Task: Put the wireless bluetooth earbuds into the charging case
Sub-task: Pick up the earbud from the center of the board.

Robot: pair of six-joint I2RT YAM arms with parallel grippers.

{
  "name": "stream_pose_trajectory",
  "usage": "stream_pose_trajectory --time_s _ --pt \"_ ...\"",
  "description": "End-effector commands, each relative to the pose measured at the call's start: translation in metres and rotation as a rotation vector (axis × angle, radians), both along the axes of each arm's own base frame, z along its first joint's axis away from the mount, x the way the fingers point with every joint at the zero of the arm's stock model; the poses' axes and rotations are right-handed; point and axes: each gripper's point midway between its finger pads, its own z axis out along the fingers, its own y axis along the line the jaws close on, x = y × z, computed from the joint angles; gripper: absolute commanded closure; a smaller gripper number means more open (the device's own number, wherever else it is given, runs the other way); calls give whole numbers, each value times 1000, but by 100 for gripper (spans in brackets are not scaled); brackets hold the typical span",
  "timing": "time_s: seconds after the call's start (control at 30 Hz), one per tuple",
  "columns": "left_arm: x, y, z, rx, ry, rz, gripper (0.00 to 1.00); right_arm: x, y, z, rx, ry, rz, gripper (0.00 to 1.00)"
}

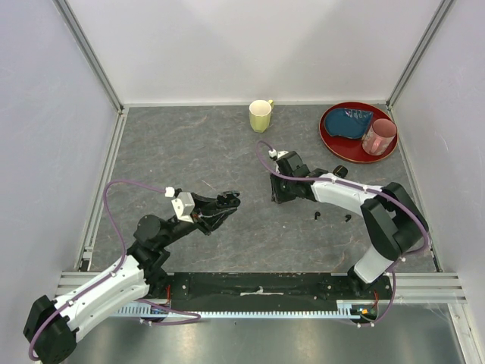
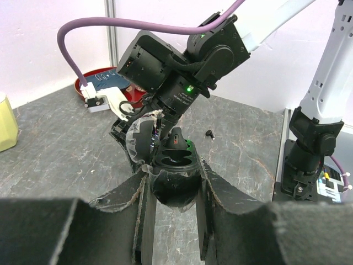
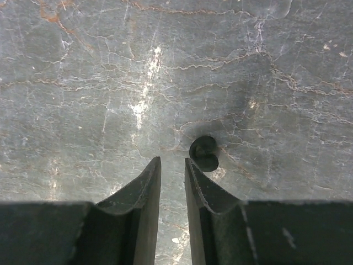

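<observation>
Charging case [image 2: 174, 185] is sitting clamped between the two fingers [image 2: 212, 193] of the left end effector [image 1: 225, 202], which is grasping it by its rounded lower half and holding it just left of the desk's middle. The glossy black lid [image 2: 140, 138] is standing hinged open toward the left, and the left wrist view is not showing clearly whether anything is lying in the open wells. To its right and a little farther back, the right end effector [image 3: 172, 161] is pointing down at the grey marbled desk [image 1: 189, 152], apart from the case. It is released, its fingers only narrowly parted and grasping nothing. One wireless earbud [image 3: 204, 153], a tiny black rounded piece, is lying on the desk just beyond the tip of the finger on the right of the wrist view; whether it is touching that tip cannot be told. Two more tiny black bits [image 1: 314, 216] are resting on the desk nearer the right arm's base, too small to make out. At the far edge a yellow mug [image 1: 261, 115] is standing upright, and in the far right corner a red plate [image 1: 337, 154] is carrying a blue object [image 1: 352, 121] and a pink cup [image 1: 379, 136].
</observation>
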Motion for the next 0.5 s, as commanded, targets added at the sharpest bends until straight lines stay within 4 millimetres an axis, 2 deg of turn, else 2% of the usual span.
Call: stream_pose_trajectory --time_s 0.0,0.47 --pt "4 4 2 2 -37 35 98 12 4 5 -22 -32 0 70" --pt "6 3 -2 8 -29 38 98 14 -12 -5 -126 -35 -15 70"
